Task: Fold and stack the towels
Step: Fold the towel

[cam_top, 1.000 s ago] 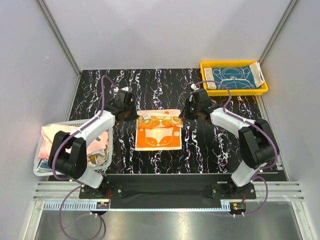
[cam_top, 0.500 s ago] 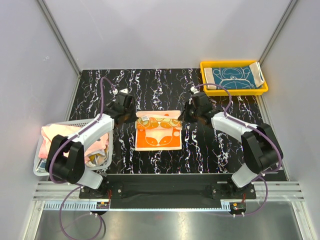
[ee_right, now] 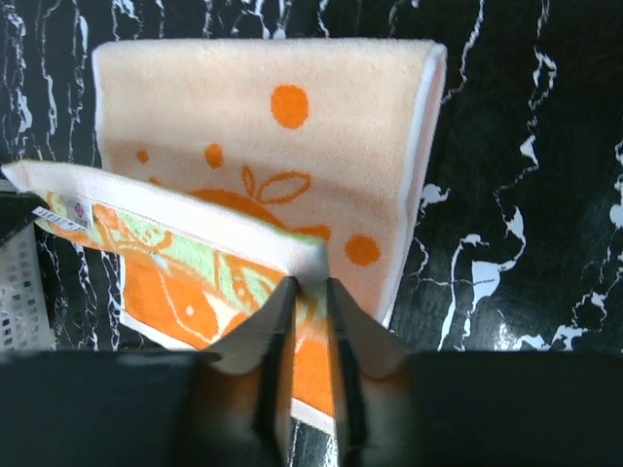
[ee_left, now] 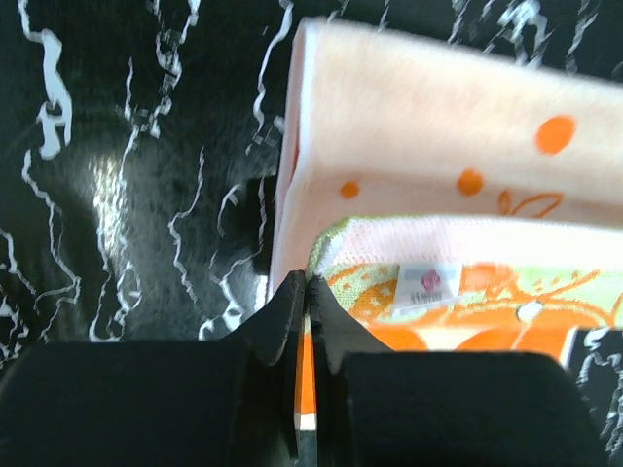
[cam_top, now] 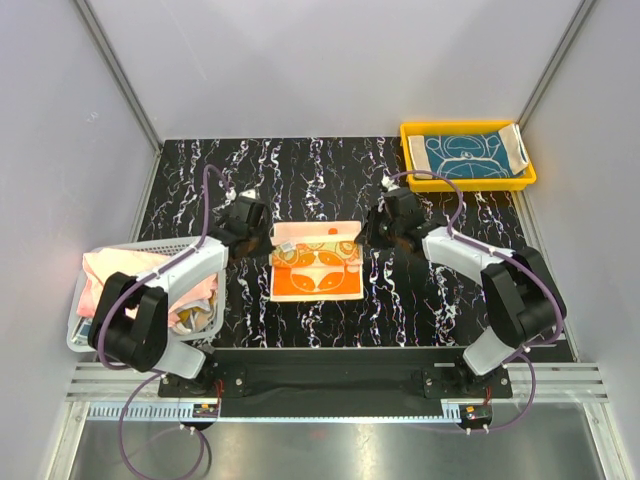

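An orange-and-cream towel (cam_top: 317,261) lies mid-table, its far edge lifted and drawn back toward the near side. My left gripper (cam_top: 268,236) is shut on the towel's far-left corner (ee_left: 326,255). My right gripper (cam_top: 364,232) is shut on its far-right corner (ee_right: 307,265). The raised flap shows its printed side and a small label (ee_left: 429,282) above the cream part (ee_right: 273,126) lying flat. A teal towel with a cream border (cam_top: 466,156) lies folded in the yellow tray (cam_top: 409,137). Pale pink and other towels (cam_top: 105,273) fill the white mesh basket (cam_top: 146,247) at left.
The black marbled table (cam_top: 320,170) ends at grey walls on three sides. The yellow tray stands at the far right corner, the basket at the near left edge. Both arm bases sit on the rail along the near edge.
Both grippers have carried the towel's far edge toward the near side, so the flap covers more of the towel. The left gripper moved slightly nearer.
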Controlling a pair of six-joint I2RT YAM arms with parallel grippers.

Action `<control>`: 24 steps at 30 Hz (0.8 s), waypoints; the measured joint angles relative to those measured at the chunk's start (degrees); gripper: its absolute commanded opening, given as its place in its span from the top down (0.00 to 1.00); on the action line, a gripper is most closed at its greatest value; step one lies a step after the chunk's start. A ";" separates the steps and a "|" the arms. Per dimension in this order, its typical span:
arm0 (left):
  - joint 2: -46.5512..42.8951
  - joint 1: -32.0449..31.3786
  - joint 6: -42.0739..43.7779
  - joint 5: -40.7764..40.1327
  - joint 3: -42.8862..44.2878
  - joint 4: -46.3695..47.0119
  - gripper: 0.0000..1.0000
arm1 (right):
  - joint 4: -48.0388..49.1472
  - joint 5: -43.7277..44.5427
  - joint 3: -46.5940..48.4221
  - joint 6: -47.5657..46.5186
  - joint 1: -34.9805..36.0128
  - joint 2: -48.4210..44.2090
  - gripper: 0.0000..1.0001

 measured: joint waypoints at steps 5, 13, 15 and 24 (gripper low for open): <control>-1.64 -0.35 0.17 0.44 -4.28 0.37 0.66 | -0.07 -0.59 -3.26 0.59 0.13 -1.18 0.55; -8.92 -0.50 0.22 1.77 -7.78 0.24 0.52 | -2.78 -0.48 -4.66 1.09 0.24 -6.19 0.50; -9.01 -0.50 0.22 1.42 -5.84 -1.03 0.52 | -4.35 0.31 -1.79 1.01 0.28 -4.79 0.52; 8.09 -0.50 0.46 -3.50 10.91 -3.82 0.54 | -7.15 1.92 14.43 0.42 0.39 11.26 0.63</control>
